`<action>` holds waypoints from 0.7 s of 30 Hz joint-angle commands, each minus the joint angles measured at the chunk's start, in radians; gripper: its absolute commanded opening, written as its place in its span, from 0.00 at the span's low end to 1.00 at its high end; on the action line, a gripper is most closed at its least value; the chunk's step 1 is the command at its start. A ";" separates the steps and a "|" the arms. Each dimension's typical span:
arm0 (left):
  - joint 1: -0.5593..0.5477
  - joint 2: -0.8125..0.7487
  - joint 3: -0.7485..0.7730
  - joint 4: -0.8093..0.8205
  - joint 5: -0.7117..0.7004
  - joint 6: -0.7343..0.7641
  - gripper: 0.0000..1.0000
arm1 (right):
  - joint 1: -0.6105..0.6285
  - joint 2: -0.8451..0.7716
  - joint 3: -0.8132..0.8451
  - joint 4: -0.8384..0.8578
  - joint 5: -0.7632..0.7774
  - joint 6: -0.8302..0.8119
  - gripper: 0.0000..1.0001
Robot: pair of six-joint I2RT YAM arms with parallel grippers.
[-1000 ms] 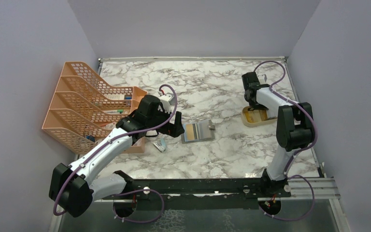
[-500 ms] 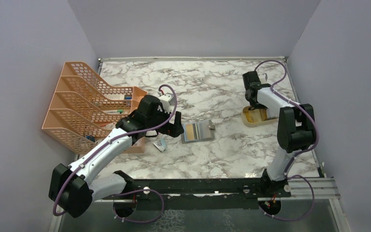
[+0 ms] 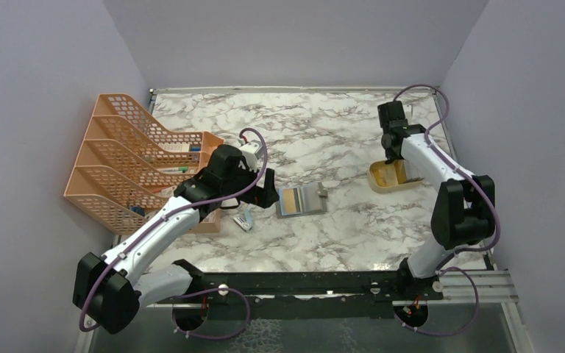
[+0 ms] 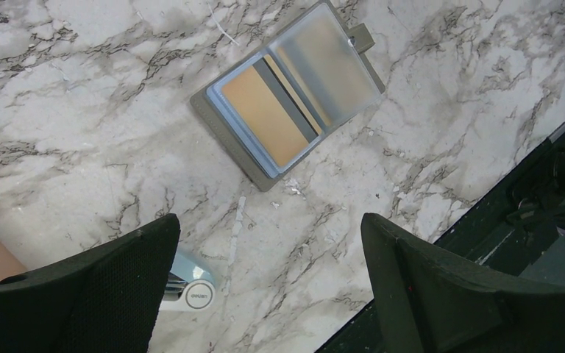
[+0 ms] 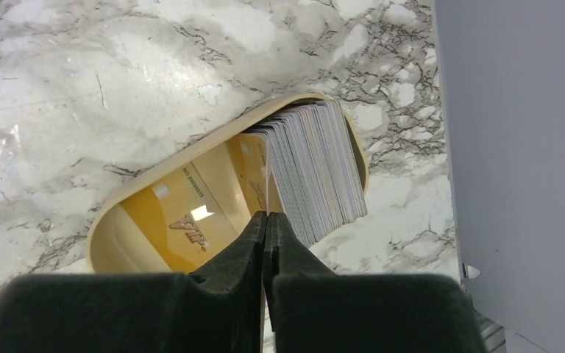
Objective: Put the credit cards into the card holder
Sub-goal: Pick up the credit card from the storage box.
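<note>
Presently right hand (image 5: 266,218) clenched at the cards (image 5: 316,169) in the tray (image 5: 147,182), grip unconfirmed; left hand (image 4: 267,229) released above the open card holder (image 4: 294,95), presumably for steadying

The desk (image 3: 324,235) is white marble veined grey-brown. The card holder (image 4: 335,70) is grey outside and pale blue within; it shows a tan-orange card (image 4: 263,118) beside a dark grey stripe, and one pocket is frosted. In the cream-tan tray (image 5: 110,220) the credit cards (image 5: 316,173) show grey-white edges. The file rack (image 3: 118,169) is orange mesh. The left tool (image 4: 268,220) and right tool (image 5: 266,220) are matt black.
</note>
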 commanded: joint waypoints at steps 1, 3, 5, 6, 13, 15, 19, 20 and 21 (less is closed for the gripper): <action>0.004 -0.031 -0.005 0.004 -0.037 -0.013 0.95 | 0.001 -0.069 -0.009 -0.040 -0.048 0.028 0.01; 0.004 -0.036 -0.007 0.010 -0.036 -0.026 0.94 | 0.001 -0.095 0.000 -0.053 -0.083 0.034 0.01; 0.004 -0.043 -0.013 0.022 -0.019 -0.055 0.92 | 0.001 -0.127 0.010 -0.065 -0.163 0.054 0.01; 0.004 -0.047 -0.017 0.028 -0.012 -0.076 0.92 | 0.002 -0.150 0.010 -0.062 -0.217 0.064 0.01; 0.004 -0.056 -0.030 0.102 0.086 -0.270 0.86 | 0.007 -0.326 -0.089 0.067 -0.623 0.160 0.01; 0.004 -0.059 -0.030 0.129 0.105 -0.319 0.85 | 0.007 -0.354 -0.118 0.119 -0.791 0.184 0.01; 0.004 -0.062 -0.041 0.197 0.138 -0.409 0.83 | 0.013 -0.413 -0.192 0.260 -1.075 0.266 0.01; 0.004 -0.063 -0.049 0.223 0.148 -0.435 0.82 | 0.016 -0.427 -0.212 0.295 -1.134 0.291 0.01; 0.004 -0.062 -0.061 0.254 0.160 -0.465 0.80 | 0.023 -0.442 -0.231 0.332 -1.183 0.315 0.01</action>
